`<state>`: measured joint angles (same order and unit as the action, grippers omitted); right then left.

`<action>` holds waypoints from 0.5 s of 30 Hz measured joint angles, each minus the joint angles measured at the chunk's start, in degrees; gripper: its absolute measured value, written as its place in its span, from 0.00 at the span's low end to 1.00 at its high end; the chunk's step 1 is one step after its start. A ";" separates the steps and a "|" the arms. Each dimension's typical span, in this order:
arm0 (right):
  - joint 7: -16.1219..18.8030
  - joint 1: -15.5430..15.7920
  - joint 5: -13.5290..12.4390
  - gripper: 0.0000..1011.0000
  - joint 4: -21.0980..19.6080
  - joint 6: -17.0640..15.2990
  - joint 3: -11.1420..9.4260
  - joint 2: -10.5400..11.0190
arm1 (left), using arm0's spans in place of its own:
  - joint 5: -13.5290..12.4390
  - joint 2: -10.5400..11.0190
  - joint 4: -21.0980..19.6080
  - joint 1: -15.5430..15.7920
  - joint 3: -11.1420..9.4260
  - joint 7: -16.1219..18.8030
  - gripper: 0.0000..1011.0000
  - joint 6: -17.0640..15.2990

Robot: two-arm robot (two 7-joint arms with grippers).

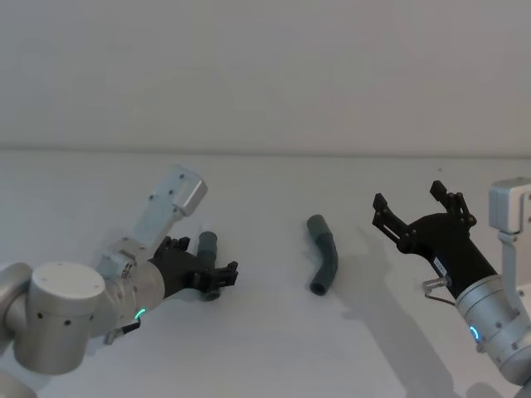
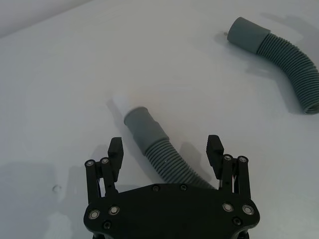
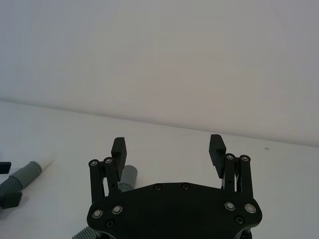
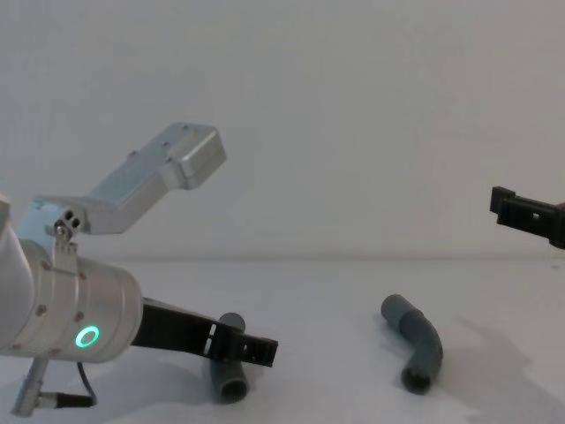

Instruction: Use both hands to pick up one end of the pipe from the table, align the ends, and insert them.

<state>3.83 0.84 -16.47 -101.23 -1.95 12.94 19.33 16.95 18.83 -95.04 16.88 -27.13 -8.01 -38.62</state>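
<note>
While the black two-finger left gripper (image 2: 165, 144), jaws wide, is straddling one dark grey ribbed hose piece (image 2: 172, 164) on the white table (image 2: 60, 99), the right gripper (image 1: 409, 197), likewise wide, is hovering near the other piece (image 1: 325, 257). The ribbing is looking light and bendy; its smooth grey cuff (image 2: 144, 127) is probably offering a firmer hold.

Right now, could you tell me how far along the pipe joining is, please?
Nothing is finished: both pieces lie on the table, apart. In hand: the left gripper, open, straddles the left piece. Left to do: close on it, take the right piece with the open, raised right gripper, align, insert.
</note>
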 joint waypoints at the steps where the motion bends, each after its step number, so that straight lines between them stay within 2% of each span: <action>1: 0.00 0.00 0.00 0.99 0.00 0.00 0.00 0.00 | -0.07 -0.33 0.50 0.20 -0.05 0.01 0.99 0.11; 15: 0.00 0.00 0.00 0.99 0.00 0.00 0.00 0.00 | -0.63 -3.12 5.53 2.13 -0.41 -0.33 0.99 2.16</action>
<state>3.83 0.84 -16.46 -101.23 -1.95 12.94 19.34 16.32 15.71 -89.51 19.01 -27.53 -8.35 -36.46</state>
